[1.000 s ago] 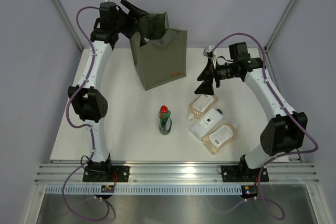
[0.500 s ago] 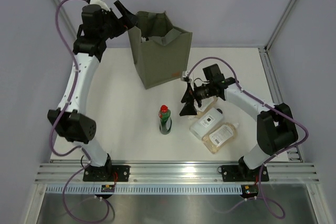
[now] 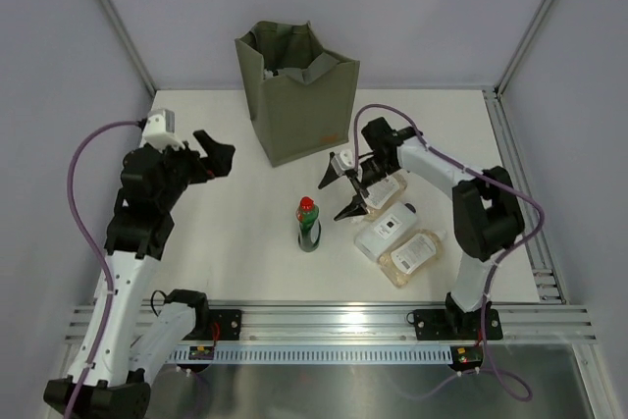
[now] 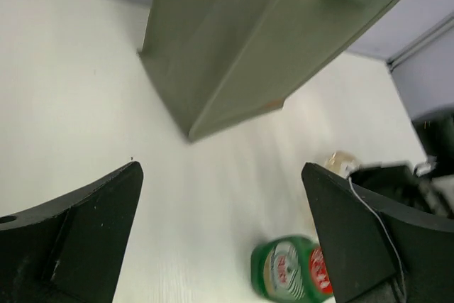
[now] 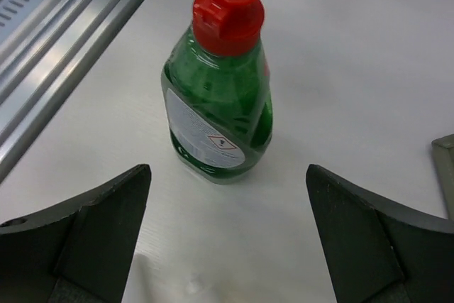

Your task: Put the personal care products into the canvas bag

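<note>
The canvas bag (image 3: 294, 95) stands upright at the back centre, its mouth open; it also shows in the left wrist view (image 4: 241, 47). The green red-capped bottle (image 3: 308, 223) stands upright in front of it, and shows in both wrist views (image 5: 220, 104) (image 4: 291, 271). A white flat bottle (image 3: 385, 231) and an amber bottle (image 3: 414, 254) lie to its right. Another amber bottle (image 3: 381, 193) lies partly under my right arm. My right gripper (image 3: 336, 193) is open and empty, just right of the green bottle and facing it (image 5: 227, 175). My left gripper (image 3: 216, 152) is open and empty, left of the bag (image 4: 220, 175).
A metal rail (image 3: 334, 326) runs along the table's near edge, also in the right wrist view (image 5: 64, 5). Frame posts (image 3: 113, 22) stand at the back corners. The right arm's cable (image 3: 378, 113) loops beside the bag.
My left arm has swung away from beside the bag's mouth to the left side of the table. My right gripper has moved left and down toward the green bottle.
</note>
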Controlling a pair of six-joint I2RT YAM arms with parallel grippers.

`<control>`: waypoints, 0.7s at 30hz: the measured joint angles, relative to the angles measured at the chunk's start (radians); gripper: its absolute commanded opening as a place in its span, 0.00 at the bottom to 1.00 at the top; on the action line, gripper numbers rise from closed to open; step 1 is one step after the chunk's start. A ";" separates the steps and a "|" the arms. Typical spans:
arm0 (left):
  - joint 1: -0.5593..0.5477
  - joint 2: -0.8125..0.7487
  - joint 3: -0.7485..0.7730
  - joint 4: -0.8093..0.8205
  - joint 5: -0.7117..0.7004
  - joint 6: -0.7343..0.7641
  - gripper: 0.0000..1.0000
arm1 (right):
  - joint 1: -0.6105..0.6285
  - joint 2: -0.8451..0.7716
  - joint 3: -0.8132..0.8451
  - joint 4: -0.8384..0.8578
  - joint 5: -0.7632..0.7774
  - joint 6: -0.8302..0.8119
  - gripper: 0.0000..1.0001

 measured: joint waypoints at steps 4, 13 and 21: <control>0.000 -0.155 -0.174 -0.070 -0.008 -0.021 0.99 | -0.002 0.182 0.211 -0.288 -0.012 -0.285 1.00; 0.000 -0.395 -0.211 -0.170 -0.049 -0.033 0.99 | 0.092 0.227 0.237 -0.367 0.004 -0.443 1.00; 0.000 -0.386 -0.211 -0.214 -0.047 -0.045 0.99 | 0.202 0.224 0.191 -0.147 0.045 -0.246 0.85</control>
